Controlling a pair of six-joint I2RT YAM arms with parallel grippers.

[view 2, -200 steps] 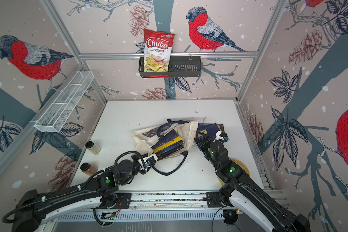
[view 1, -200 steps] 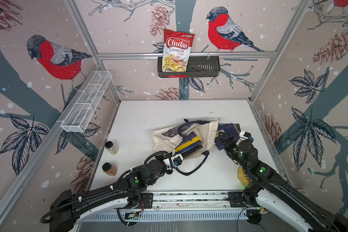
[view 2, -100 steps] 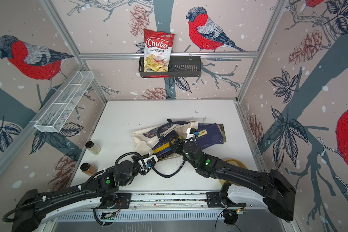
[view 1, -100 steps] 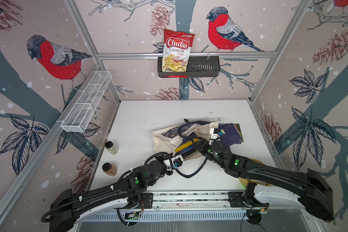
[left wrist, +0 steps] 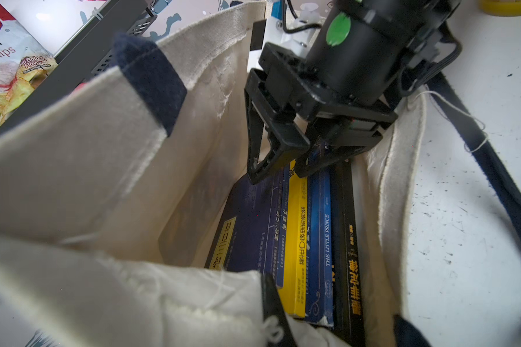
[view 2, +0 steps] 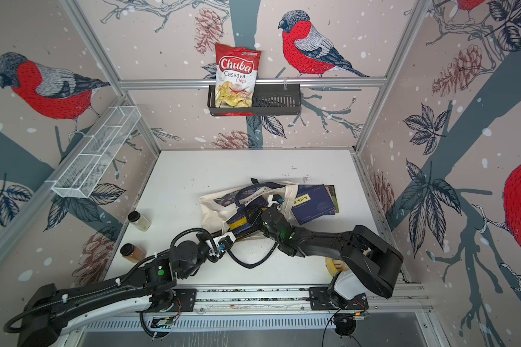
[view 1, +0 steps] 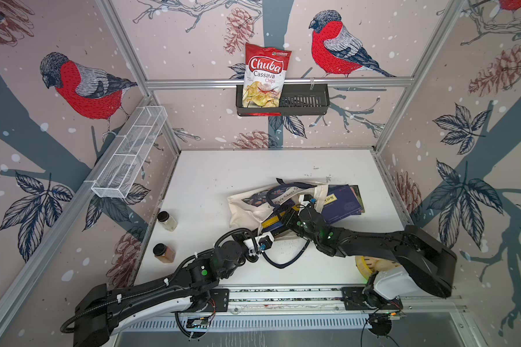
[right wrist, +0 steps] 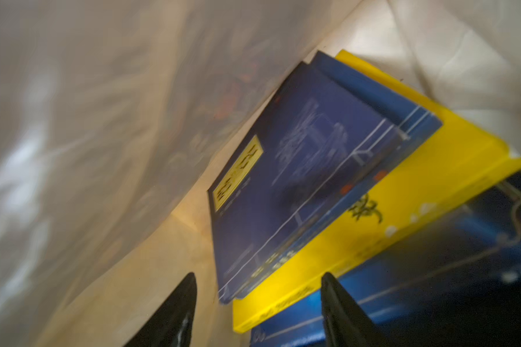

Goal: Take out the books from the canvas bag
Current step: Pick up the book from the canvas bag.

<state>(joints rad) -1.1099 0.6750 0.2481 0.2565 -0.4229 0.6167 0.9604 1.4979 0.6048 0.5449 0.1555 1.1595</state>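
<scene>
books (left wrist: 298, 240): maybe five in canvas bag (left wrist: 103, 156), two outside; right pincer (left wrist: 278, 174) inside.

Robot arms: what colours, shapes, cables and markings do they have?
The left arm and right arm are black, with white shells near the base, green round marks on joints and black cables. The left carries ribbed hose with white ties. The right tool has hollow triangular fingers.

Cream canvas bag (view 1: 244, 210) with navy floral print; navy and yellow books (left wrist: 253, 228).
</scene>
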